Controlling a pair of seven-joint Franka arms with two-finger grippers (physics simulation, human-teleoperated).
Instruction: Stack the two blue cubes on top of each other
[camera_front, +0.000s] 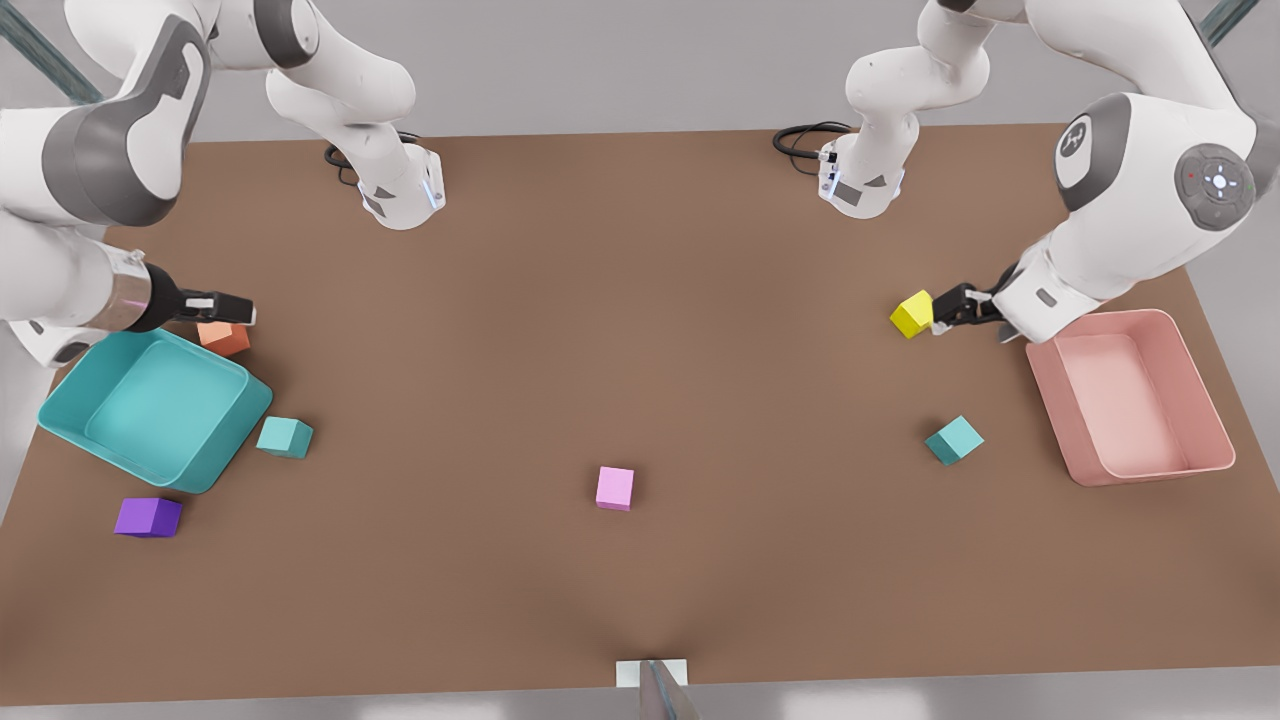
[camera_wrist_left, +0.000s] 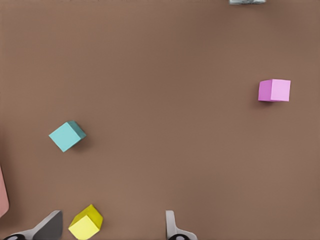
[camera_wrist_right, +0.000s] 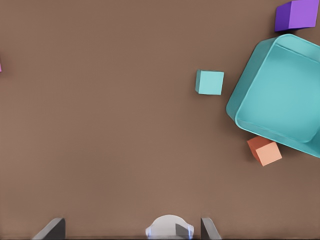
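One blue cube (camera_front: 285, 437) (camera_wrist_right: 209, 82) lies beside the teal tray (camera_front: 70, 420) on the front view's left. The other blue cube (camera_front: 954, 440) (camera_wrist_left: 67, 136) lies on the front view's right, near the pink tray (camera_front: 1205, 400). The two cubes are far apart, each flat on the table. My left gripper (camera_front: 945, 310) (camera_wrist_left: 113, 215) is on the front view's right, open, over a yellow cube (camera_front: 912, 313) (camera_wrist_left: 85, 223), well away from the nearer blue cube. My right gripper (camera_front: 235, 310) (camera_wrist_right: 132, 222) is on the front view's left, open, above an orange cube (camera_front: 224, 338) (camera_wrist_right: 265, 151).
A pink cube (camera_front: 615, 488) (camera_wrist_left: 274, 90) sits mid-table toward the front edge. A purple cube (camera_front: 148, 517) (camera_wrist_right: 297, 15) lies in front of the teal tray (camera_wrist_right: 300, 145). Both arm bases (camera_front: 405, 195) stand at the table's far edge.
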